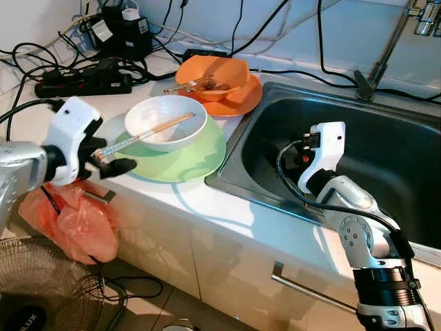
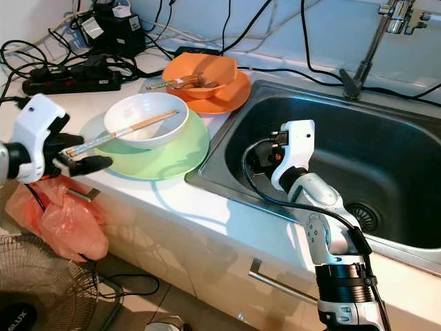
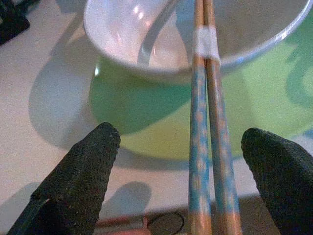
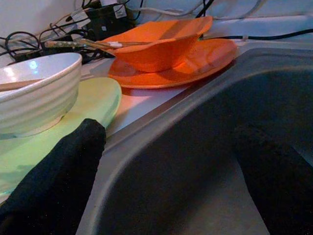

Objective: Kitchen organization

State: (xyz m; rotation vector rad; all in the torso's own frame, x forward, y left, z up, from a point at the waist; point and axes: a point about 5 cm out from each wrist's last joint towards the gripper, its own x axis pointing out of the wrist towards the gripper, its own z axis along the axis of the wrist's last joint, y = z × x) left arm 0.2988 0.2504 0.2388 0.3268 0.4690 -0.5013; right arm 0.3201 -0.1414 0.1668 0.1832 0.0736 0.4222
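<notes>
1. Hard-to-see stuff first: the faucet is cut off at the top edge, so only its stem and base show. The floor fan is chopped by the bottom corner. What's lying in the orange bowl besides a pair of sticks is too small to make out.
2. The surface is a pale kitchen counter with a steel sink set into it, cabinet doors with a bar handle below. Far back from both grippers there's a black power strip and a tangle of cables against the wall. An orange plastic bag hangs just below the left gripper.
3. Left gripper sits at the counter edge, fingers spread wide, nothing clamped. The chopsticks run right between its fingers, closer to one of them, not touching either as far as I can tell.
4. The far ends of the chopsticks rest in the white bowl just ahead of the gripper; that bowl sits on a green plate.
5. Beyond those, the orange bowl sits on an orange plate, beside the sink rim.
6. Right gripper is above the sink basin, fingers apart, holding nothing, pointing toward the bowls.
</notes>
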